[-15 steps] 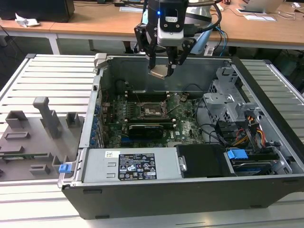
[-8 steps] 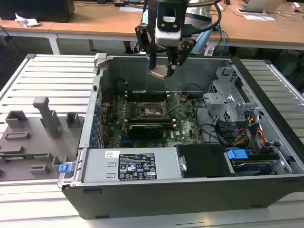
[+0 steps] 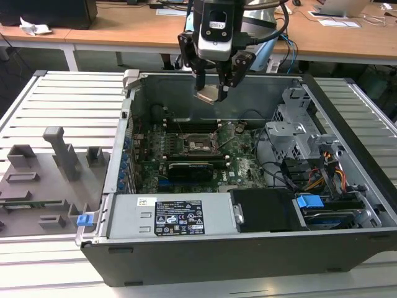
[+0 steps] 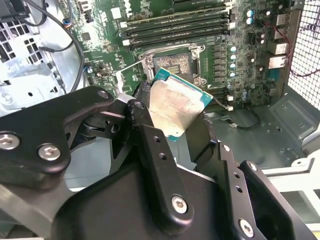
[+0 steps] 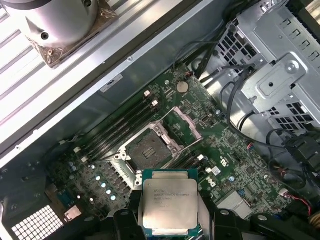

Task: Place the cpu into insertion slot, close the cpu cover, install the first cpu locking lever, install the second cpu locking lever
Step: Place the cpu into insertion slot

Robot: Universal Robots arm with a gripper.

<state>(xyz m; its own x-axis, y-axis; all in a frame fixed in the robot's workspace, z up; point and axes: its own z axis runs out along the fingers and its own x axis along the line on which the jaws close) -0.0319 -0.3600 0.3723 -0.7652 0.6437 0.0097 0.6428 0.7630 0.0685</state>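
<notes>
**Cpu held over the open socket: hazards of the descent**

The tool (image 3: pixel 213 89) is closed on the cpu (image 5: pixel 170 207), its fingers clamping two opposite edges, silvery lid showing in both wrist views. The chip hangs above the open case (image 3: pixel 186 248), well clear of the board (image 5: pixel 235 165) and not yet over the socket (image 5: pixel 147 150), which lies bare with the cover (image 5: pixel 182 122) swung up beside it.

In the exterior view the cpu appears tilted against the board. If it is lowered that way, one corner would probably meet the socket first and could bend contacts or leave the chip lying crooked. The grip is on thin edges only, so a slip could drop it onto the board. A path too close to the raised cover risks a fingertip clipping it. Corner alignment cannot be judged here, and a wrong rotation would prevent seating.
</notes>
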